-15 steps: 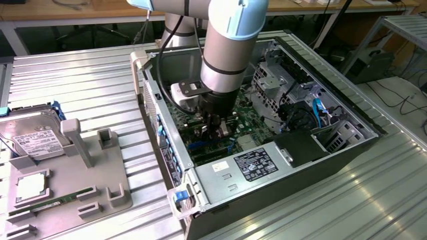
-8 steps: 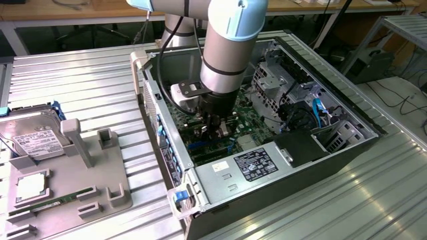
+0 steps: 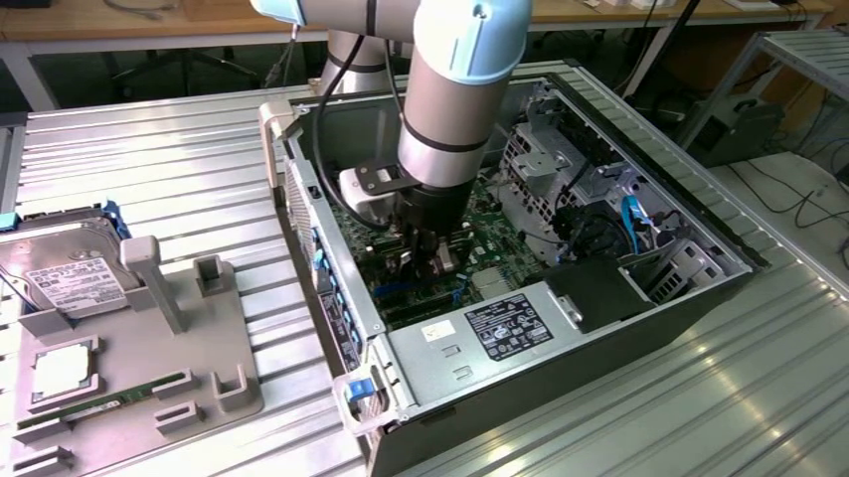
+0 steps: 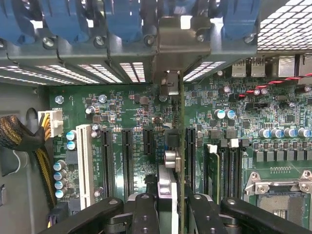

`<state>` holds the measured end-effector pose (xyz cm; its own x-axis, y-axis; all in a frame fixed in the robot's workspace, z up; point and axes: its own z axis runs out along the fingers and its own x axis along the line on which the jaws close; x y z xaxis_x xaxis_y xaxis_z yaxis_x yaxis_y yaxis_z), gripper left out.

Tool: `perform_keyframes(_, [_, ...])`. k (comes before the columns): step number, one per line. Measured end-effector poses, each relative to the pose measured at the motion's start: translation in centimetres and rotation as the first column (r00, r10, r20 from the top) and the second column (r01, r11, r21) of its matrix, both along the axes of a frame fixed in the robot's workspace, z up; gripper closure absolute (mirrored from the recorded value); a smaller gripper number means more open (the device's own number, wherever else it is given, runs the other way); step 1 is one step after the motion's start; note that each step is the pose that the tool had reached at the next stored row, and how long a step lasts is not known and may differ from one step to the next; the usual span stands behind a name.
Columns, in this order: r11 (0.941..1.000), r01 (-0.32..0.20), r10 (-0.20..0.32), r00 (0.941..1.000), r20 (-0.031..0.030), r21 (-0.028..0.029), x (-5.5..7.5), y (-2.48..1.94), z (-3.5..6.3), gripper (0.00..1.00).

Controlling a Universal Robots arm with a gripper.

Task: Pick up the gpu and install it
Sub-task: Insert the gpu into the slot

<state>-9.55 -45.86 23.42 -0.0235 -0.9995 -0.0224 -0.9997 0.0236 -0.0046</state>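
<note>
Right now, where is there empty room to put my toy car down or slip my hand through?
Bare ribbed silver metal table lies between the grey plastic parts tray and the open black computer case, and again on the exterior view's right of the case. Inside the case is crowded: the gripper holds the green gpu card there.

Motherboard [image 4: 122,105]: green, dotted with silver-and-blue capacitors [image 4: 62,171]. Expansion slots: one white [image 4: 84,163], others black [image 4: 127,163]. Gpu [image 4: 181,146]: thin green edge, silver bracket [image 4: 178,46]. Gripper [image 4: 165,209]: black fingers [image 4: 141,214]. Slot clips [image 4: 124,19]: blue. Arm [image 3: 458,70]: silver-grey with light blue caps. Computer case [image 3: 438,368]: grey metal; power supply [image 3: 504,328] carries black and white labels. Table [image 3: 173,179]: ribbed silver aluminium. Hard drive [image 3: 67,273]: silver, white label. Holder tray [image 3: 159,358]: plain grey. Cable bundle [image 4: 22,139]: black-and-yellow braid.
</note>
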Motion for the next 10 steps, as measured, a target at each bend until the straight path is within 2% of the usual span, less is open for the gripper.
perform_keyframes(10, [1.0,0.0,0.0,1.0,-0.002,0.0001,0.0,0.0,-0.23,0.71])
